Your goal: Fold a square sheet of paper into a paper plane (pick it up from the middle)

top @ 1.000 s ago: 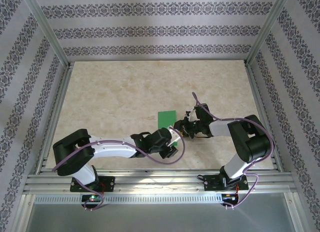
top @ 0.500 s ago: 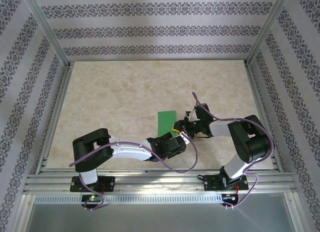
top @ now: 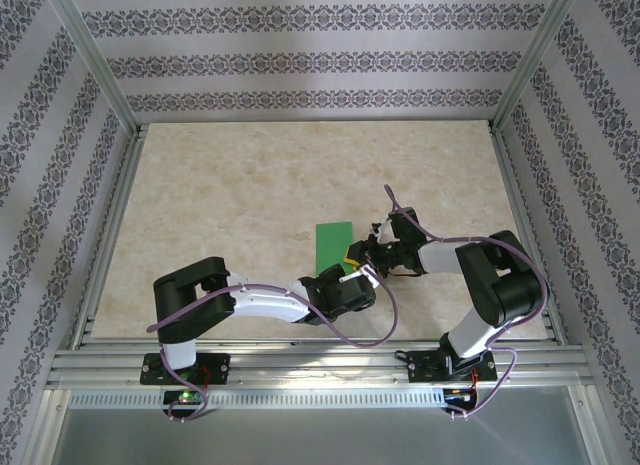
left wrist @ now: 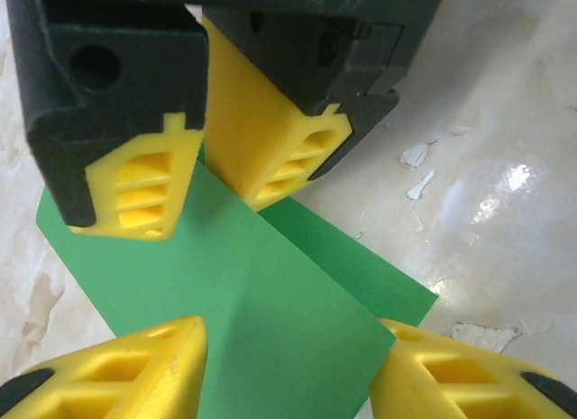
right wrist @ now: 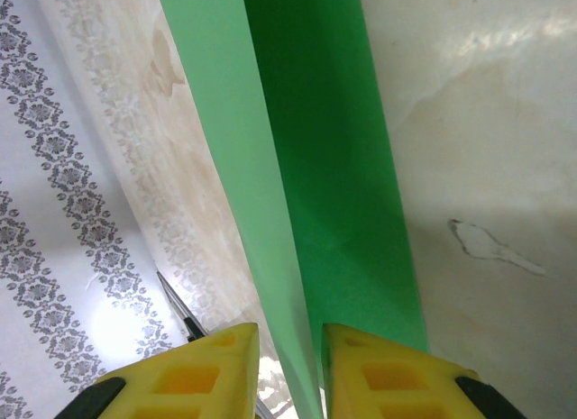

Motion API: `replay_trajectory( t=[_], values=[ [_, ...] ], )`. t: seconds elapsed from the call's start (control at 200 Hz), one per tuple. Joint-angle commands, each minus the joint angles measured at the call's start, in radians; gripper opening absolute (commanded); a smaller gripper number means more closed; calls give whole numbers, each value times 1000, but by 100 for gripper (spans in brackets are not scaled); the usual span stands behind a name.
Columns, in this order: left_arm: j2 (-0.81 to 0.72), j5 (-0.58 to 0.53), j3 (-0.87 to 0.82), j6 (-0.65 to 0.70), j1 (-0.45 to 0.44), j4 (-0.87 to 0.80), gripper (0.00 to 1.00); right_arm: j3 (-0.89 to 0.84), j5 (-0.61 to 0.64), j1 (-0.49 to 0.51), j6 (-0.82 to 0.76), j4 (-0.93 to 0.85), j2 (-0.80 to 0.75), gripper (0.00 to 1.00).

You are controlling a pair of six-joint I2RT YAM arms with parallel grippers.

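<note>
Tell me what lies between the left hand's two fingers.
The green paper lies there, inside the left hand, shown in the left wrist view.

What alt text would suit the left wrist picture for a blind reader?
A folded green paper over a pale marbled table, its far end between the right tool's parted fingers; the left tool stands open around its near corner.
</note>
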Motion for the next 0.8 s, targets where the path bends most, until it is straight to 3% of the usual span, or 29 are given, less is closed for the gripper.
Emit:
replay_trajectory(
  t=[0.0, 0.19, 0.29, 0.35, 0.575, 0.794],
  values=[
    [7, -16, 11, 2, -15, -40, 41, 9, 7, -10, 2, -12, -26, 25],
    [-13, -4, 3, -2, -13, -22, 22, 7, 11, -10, 2, -16, -29, 25],
    [-23, 23, 1, -24, -6, -21, 5, 5, 15, -9, 1, -18, -35, 25],
    [-32, 48, -5, -33, 1, -10, 0, 7, 19, -10, -1, -24, -39, 25],
    [-81, 195, -12, -109, 64, -15, 0, 13, 106, -25, -60, -143, -115, 29],
    [-167, 481, -99, -244, 202, 95, 0, -35, 258, -72, -109, -246, -278, 36]
  ],
)
